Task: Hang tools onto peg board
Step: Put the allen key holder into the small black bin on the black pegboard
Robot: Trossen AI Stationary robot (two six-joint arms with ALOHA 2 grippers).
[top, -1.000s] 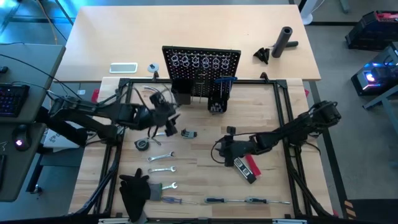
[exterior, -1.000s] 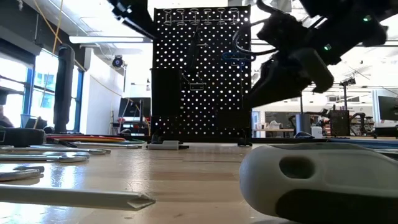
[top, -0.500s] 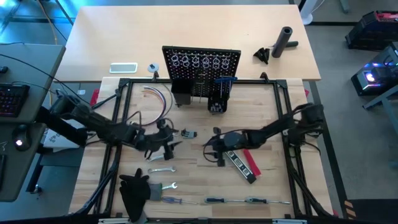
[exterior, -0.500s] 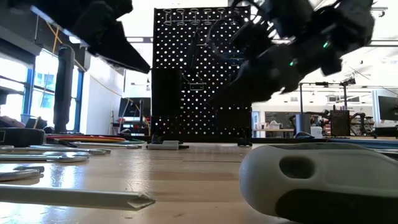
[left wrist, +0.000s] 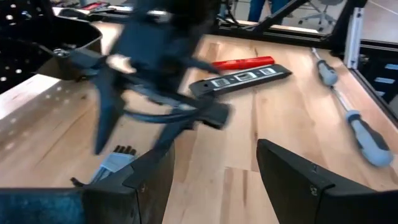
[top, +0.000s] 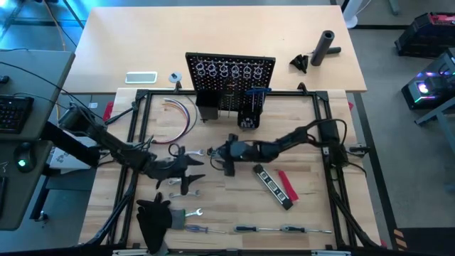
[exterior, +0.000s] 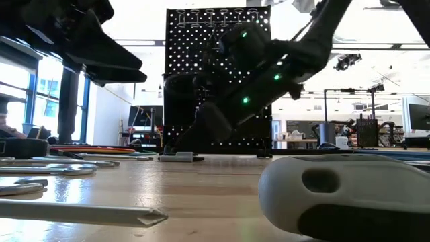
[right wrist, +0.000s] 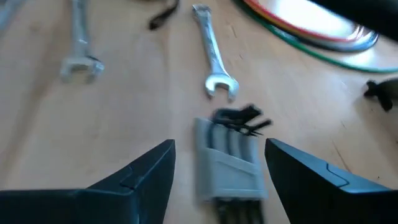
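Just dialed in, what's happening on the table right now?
The right gripper is open over a small grey holder of hex keys mid-table, not gripping it. The left gripper is open and empty, low over the wrenches on the left. The peg board stands at the back; the level lies flat.

Black peg board [top: 229, 84] with white-looking hole dots and silver rings [top: 229, 70] along its top. Light wood table [top: 313, 203]. Black-silver level [top: 273, 186] beside a red-handled tool [top: 287, 185]. Silver wrenches [right wrist: 214, 53]. Grey holder of black keys [right wrist: 229, 164]. Red, green, white wire loop [top: 179, 116]. Black cylinder [top: 325, 47] on pale tabletop.
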